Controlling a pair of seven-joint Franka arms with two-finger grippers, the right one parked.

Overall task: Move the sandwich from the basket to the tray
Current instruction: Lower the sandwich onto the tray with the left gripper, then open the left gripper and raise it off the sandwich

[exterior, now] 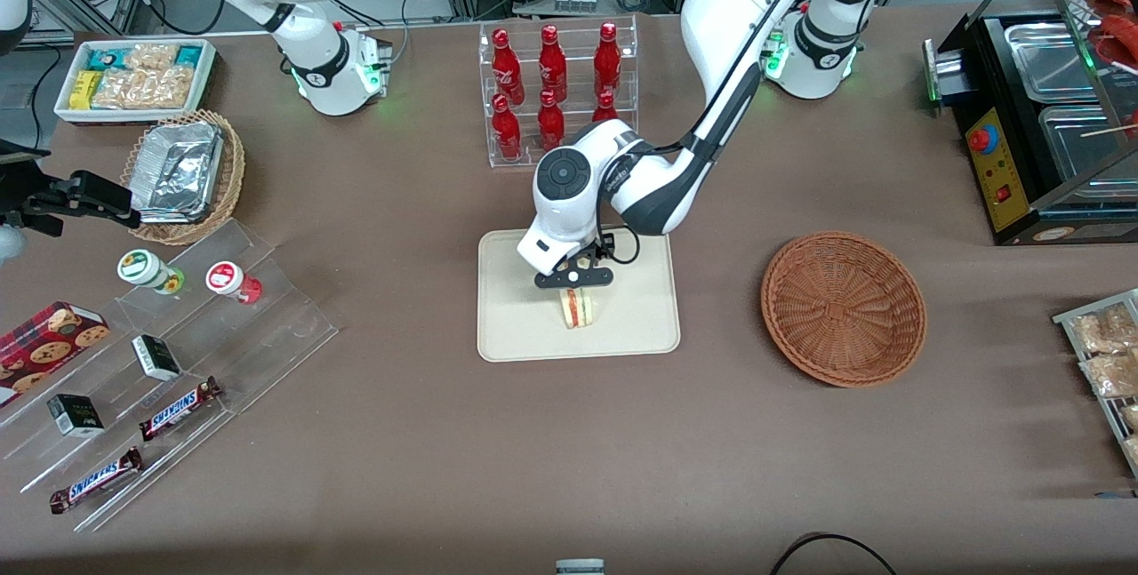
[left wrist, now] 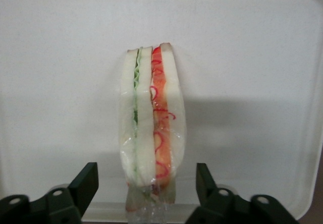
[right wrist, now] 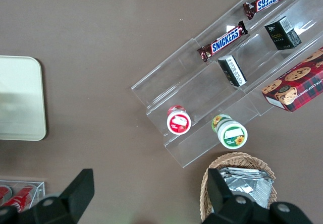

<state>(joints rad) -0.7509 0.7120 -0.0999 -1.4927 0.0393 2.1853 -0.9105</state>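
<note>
the sandwich (left wrist: 151, 118) stands on its edge on the tray (exterior: 640, 326), the basket (exterior: 843, 307) empty at three o'clock. the pincer (exterior: 573, 283) hangs released above it; only withdrawal seems left.

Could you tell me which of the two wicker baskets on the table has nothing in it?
The reddish-brown basket near the tray; the tan basket holds foil containers. The open end effector straddles the sandwich.

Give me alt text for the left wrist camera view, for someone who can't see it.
A clear-wrapped sandwich stands on its edge on the cream tray, its green and red filling layers facing the camera. The open claw straddles it, one black finger on each side, neither touching the wrap.
</note>
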